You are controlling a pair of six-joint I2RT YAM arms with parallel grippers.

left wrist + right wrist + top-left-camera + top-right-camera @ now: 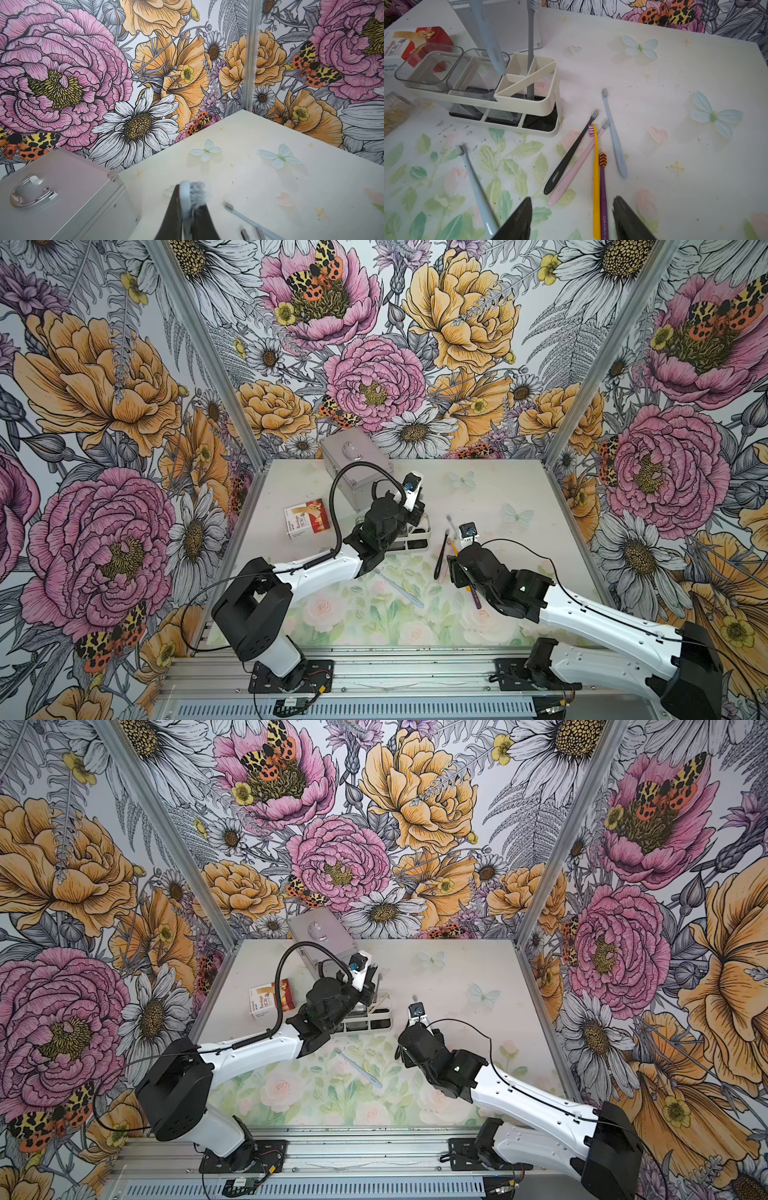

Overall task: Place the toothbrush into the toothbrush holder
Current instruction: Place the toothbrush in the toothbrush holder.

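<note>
Though the left gripper [417,512] hangs over the holder [420,536] in a top view, the job is not finished, I think; in the left wrist view it is clamped on the blue toothbrush [186,195]; in the right wrist view the handle end is at the rim of the slotted part [517,66], where a grey toothbrush [530,52] stands; the clear cups [425,82] are empty; the right gripper [573,199] is open.

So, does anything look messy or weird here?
Yes. A bunch of toothbrushes lies criss-crossed on the table beside the holder, not standing in it. Dark specks also dirty the table in front of the holder.
</note>
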